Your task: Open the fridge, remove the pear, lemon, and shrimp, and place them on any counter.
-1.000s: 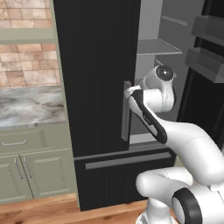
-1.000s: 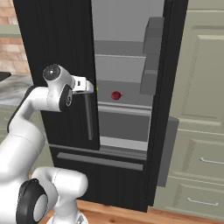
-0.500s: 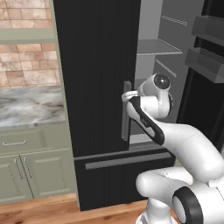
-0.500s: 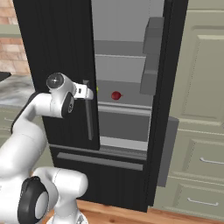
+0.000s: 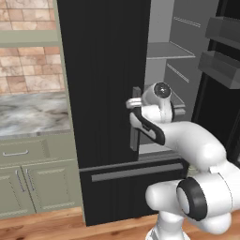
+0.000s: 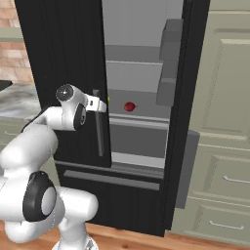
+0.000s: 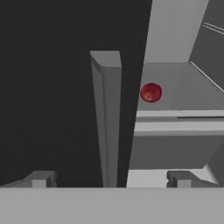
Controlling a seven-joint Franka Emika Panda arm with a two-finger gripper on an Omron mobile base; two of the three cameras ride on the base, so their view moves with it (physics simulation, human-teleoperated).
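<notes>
The black fridge (image 5: 103, 93) has its right door (image 6: 191, 112) swung open and its left door shut. On a grey shelf inside lies the dark-red pear (image 6: 129, 106), also the pear (image 7: 151, 92) in the hand view. A tiny yellow speck, probably the lemon (image 6: 108, 99), peeks past the left door's edge. The shrimp is hidden. My gripper (image 6: 101, 104) is open in front of the left door's grey bar handle (image 7: 107, 118). The bar rises between the two fingertips without touching them. From the left base, the gripper (image 5: 133, 103) sits at the handle's top.
The marble counter (image 5: 33, 115) over pale green cabinets (image 5: 28, 187) lies left of the fridge. Tall pale green cabinets (image 6: 224, 122) stand to its right. The open door carries grey bins (image 5: 220, 65). A bottom drawer (image 6: 112, 180) closes the fridge below.
The wrist has dropped a little and shifted toward the left door's handle. The jaws have stayed wide, and the pear has not moved.
</notes>
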